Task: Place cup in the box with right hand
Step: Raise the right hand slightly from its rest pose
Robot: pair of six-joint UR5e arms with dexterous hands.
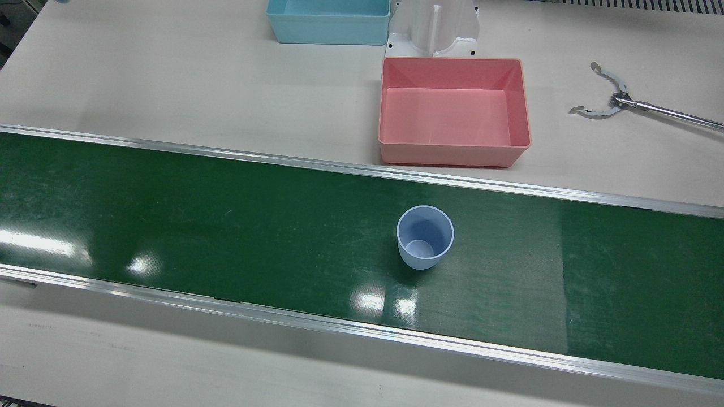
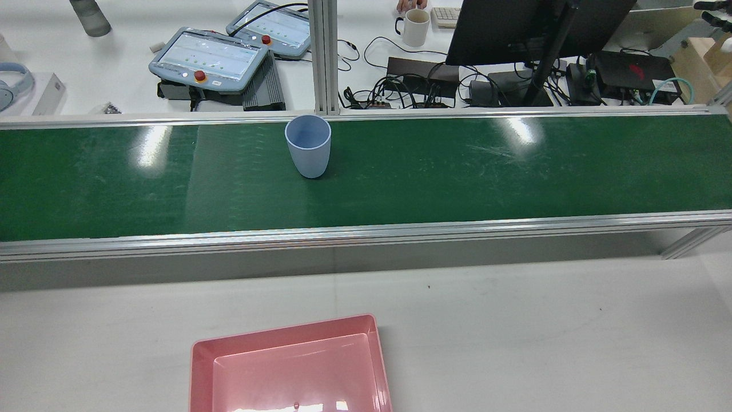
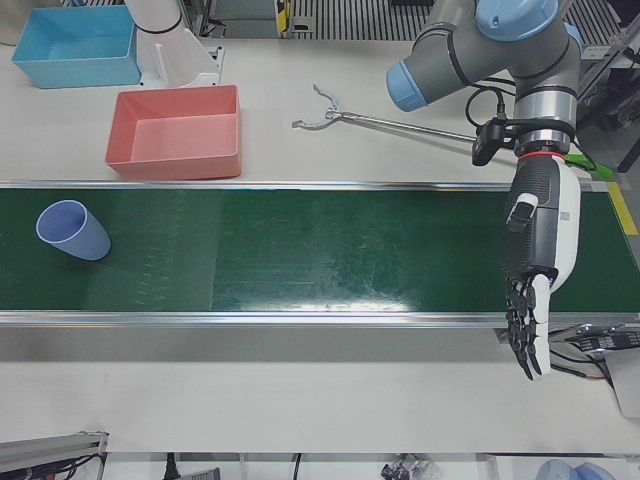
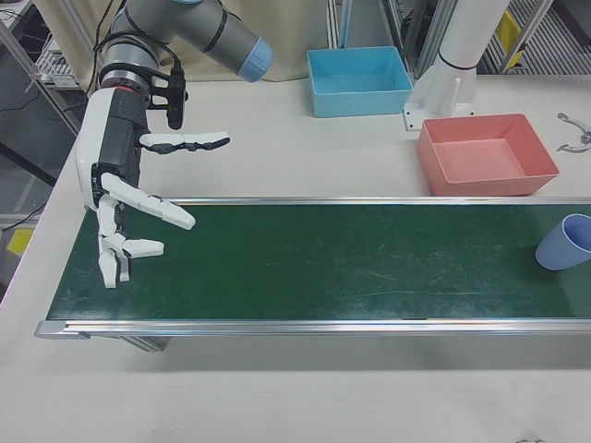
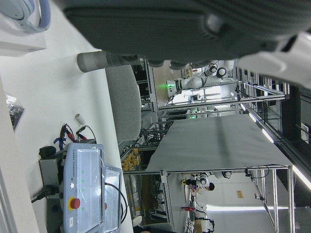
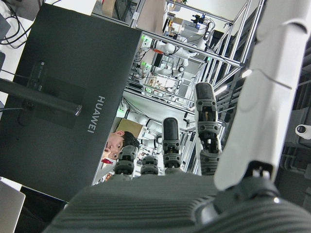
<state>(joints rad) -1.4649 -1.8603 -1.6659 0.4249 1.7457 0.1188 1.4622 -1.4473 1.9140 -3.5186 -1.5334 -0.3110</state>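
The cup — pale blue, upright, mouth up — stands on the green conveyor belt that crosses the surface. Nothing touches it. In the front view it sits near the belt's middle, and the pink box lies just beyond the belt's far rail, roughly in line with the cup and well apart from it. The box holds nothing visible. A second, light blue box rests farther back, beside a white arm pedestal. A metal reaching tool with curved jaws lies on the surface to one side of the pink box.

The right robot hand hangs over the far end of the belt in the right-front view, well apart from the cup; its fingers are spread wide and it holds nothing. The left robot hand hangs at the opposite end of the belt in the left-front view — fingers pointing down, fairly straight and slightly apart, gripping nothing.

Beyond the belt in the rear view are two teach pendants, a dark monitor and a white mug.
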